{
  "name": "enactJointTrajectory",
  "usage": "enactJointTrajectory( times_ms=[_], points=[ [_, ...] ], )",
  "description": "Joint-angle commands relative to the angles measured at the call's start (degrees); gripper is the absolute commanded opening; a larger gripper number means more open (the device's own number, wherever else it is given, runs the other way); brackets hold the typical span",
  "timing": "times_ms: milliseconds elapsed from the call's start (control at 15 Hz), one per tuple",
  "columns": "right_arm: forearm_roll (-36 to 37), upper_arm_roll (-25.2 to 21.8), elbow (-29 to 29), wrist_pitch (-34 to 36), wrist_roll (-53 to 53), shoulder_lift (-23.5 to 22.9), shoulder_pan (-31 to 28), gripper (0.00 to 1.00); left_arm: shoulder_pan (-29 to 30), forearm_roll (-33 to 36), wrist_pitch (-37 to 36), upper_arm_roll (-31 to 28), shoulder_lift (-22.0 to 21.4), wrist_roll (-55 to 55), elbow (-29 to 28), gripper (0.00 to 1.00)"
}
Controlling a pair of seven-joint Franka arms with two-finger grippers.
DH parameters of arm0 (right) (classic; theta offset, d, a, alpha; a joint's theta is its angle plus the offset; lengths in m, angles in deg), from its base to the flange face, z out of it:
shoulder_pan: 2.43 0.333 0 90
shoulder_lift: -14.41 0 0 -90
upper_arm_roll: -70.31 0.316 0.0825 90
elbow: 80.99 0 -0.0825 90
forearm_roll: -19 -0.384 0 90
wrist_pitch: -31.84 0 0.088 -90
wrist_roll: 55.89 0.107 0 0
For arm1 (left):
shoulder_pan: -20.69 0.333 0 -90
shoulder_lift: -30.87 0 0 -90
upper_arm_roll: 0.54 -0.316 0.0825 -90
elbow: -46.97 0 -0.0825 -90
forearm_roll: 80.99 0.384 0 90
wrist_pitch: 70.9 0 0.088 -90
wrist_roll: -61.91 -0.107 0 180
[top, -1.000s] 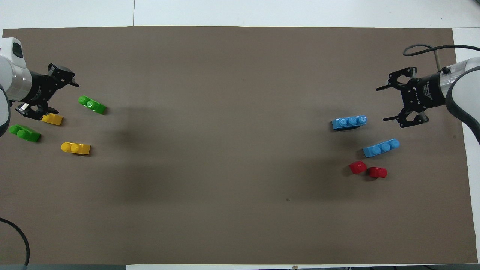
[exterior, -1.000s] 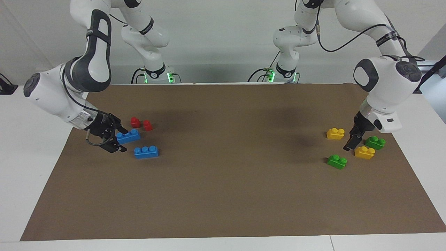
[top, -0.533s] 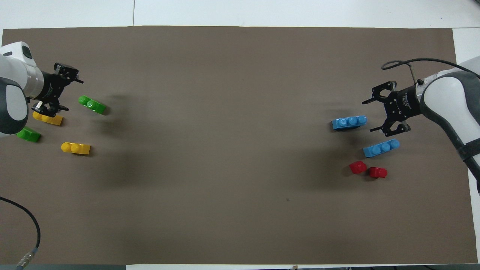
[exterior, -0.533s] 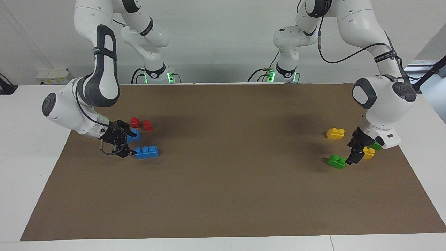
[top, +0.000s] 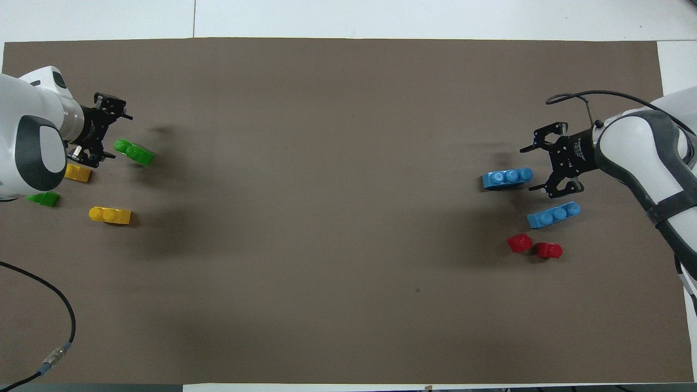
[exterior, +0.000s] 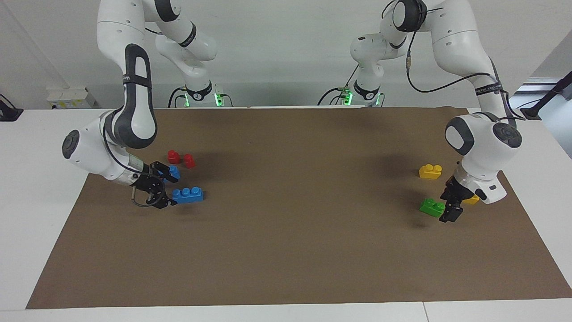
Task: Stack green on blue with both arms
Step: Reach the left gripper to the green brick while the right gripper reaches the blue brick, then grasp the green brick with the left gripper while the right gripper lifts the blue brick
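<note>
Two green bricks lie toward the left arm's end. The farther green brick [exterior: 431, 207] [top: 133, 152] has my left gripper [exterior: 448, 206] [top: 118, 136] low beside it, open, its fingers at the brick's end. The nearer green brick [top: 42, 198] is partly under the left arm and hidden in the facing view. Two blue bricks lie toward the right arm's end. The farther blue brick [exterior: 187, 195] [top: 507, 178] has my right gripper [exterior: 168, 188] [top: 531, 169] open at its end. The nearer blue brick [exterior: 174, 172] [top: 553, 214] is partly hidden by that gripper in the facing view.
Two red bricks [exterior: 181, 158] [top: 533, 246] lie nearer to the robots than the blue ones. One yellow brick [exterior: 430, 171] [top: 110, 215] lies free; another yellow brick [exterior: 471, 200] [top: 77, 172] lies under the left wrist. All rest on a brown mat [exterior: 290, 201].
Both grippers moved lower: the right down at the farther blue brick's end, the left from among the yellow bricks to the farther green brick.
</note>
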State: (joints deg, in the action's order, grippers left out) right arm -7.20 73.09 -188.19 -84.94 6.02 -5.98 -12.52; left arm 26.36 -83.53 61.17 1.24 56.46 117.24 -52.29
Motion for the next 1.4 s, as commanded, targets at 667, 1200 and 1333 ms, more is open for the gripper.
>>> enactJointTrajectory(
  times_ms=[667,1200,1333],
  points=[
    [-3.8,0.3,-4.8,-6.2,-4.4,0.2,-0.1,0.44,0.2,-0.4,4.8,0.0,0.3,0.8,-3.8,0.66],
    [-3.8,0.4,-0.9,-1.9,-9.4,0.1,-0.3,0.00,-0.5,0.0,2.5,0.0,0.1,0.3,-2.2,0.00],
    [-3.8,0.6,3.4,0.8,-4.4,0.2,1.7,0.00,-0.6,-0.1,-2.5,0.0,-0.4,0.5,0.5,0.00]
  ],
)
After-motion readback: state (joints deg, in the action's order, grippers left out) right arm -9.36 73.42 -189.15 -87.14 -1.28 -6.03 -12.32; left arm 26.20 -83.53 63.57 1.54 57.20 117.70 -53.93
